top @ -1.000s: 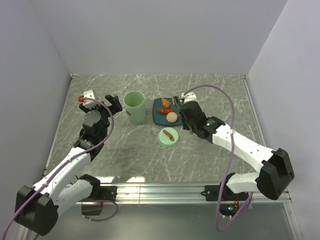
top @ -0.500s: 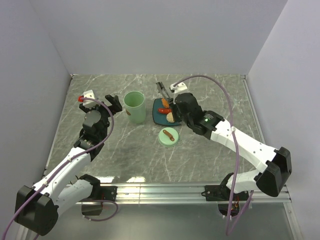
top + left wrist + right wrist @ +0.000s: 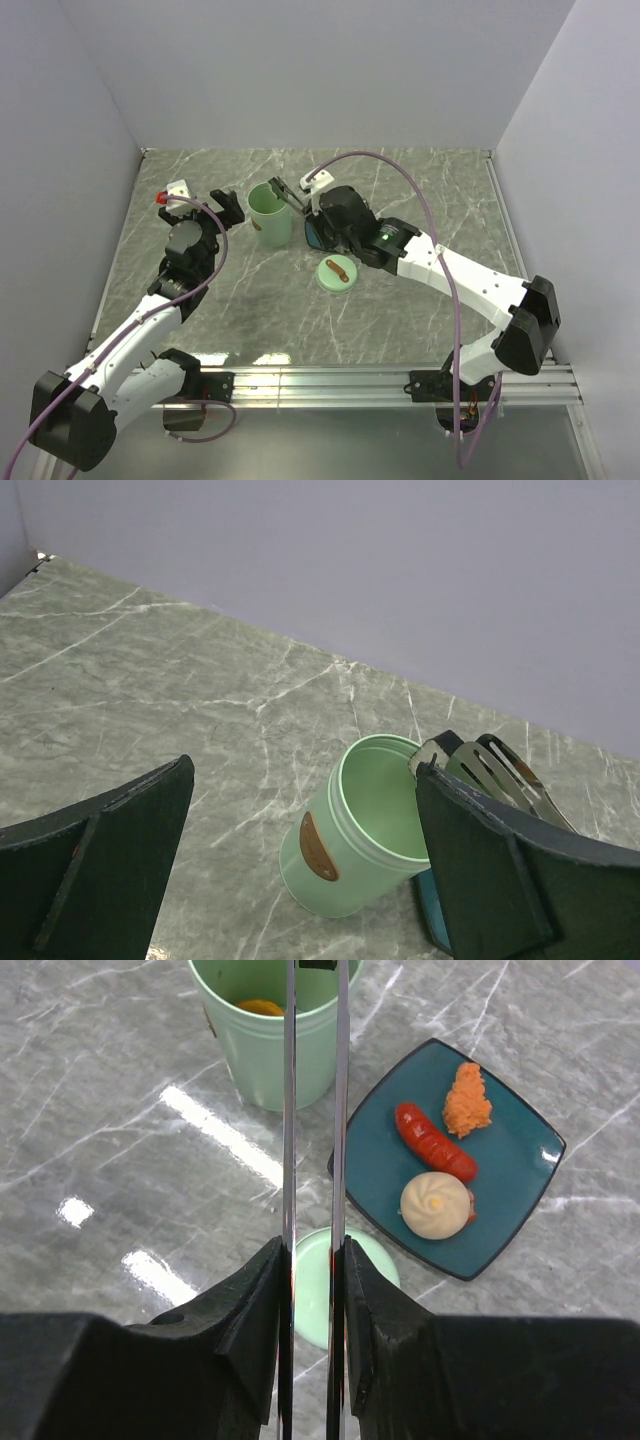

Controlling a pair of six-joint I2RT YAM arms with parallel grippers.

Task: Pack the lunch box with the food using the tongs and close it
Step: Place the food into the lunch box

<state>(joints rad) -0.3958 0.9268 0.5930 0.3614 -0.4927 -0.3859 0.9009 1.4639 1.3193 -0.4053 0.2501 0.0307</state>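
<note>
Now | right gripper (image 3: 312,1290) clamps tongs (image 3: 312,1110) (arms narrow, tips holding a dark piece of food) over lunch box (image 3: 270,1040)

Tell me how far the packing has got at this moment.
One orange piece already lies in the lunch box. The right gripper holds the tongs over its rim. Left: sausage, fried chunk and bun on the plate; lid off.
</note>
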